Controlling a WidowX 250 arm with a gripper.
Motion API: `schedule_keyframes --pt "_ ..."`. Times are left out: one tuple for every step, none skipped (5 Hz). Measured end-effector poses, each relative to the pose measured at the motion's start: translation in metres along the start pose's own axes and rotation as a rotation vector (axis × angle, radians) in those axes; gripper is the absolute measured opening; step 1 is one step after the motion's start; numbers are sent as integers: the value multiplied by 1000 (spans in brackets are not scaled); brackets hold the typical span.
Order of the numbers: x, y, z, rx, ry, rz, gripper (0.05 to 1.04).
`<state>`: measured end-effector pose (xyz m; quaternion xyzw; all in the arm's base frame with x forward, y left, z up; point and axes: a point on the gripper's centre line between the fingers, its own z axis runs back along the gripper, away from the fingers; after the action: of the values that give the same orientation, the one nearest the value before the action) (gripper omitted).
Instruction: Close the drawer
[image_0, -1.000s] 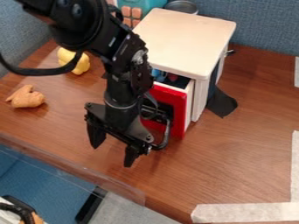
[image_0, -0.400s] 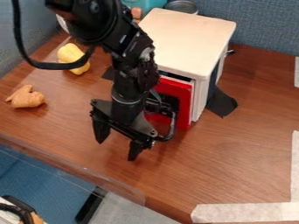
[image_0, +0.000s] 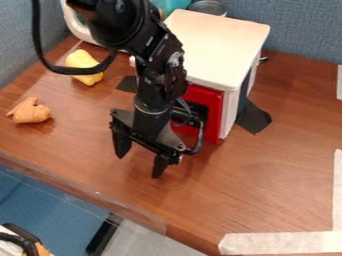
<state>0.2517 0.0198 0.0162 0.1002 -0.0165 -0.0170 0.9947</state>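
From my position, the gripper (image_0: 140, 163) hangs in front of the red drawer (image_0: 213, 116), its two fingers set wide apart. The drawer sits in the white cabinet (image_0: 217, 47), its face apparently not quite flush, though the black arm (image_0: 160, 75) partly obstructs inspection.

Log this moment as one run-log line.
end effector: open, nothing held, in front of white cabinet | red-fronted drawer: looks nearly closed | status: closure unconfirmed
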Motion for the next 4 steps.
schedule_keyframes --pt "7 1 2 1 -14 5 1000" --pt "7 1 1 6 -10 -3 1000" --pt "6 1 0 5 -7 0 1000" --pt "4 1 9 -5 -29 5 1000"
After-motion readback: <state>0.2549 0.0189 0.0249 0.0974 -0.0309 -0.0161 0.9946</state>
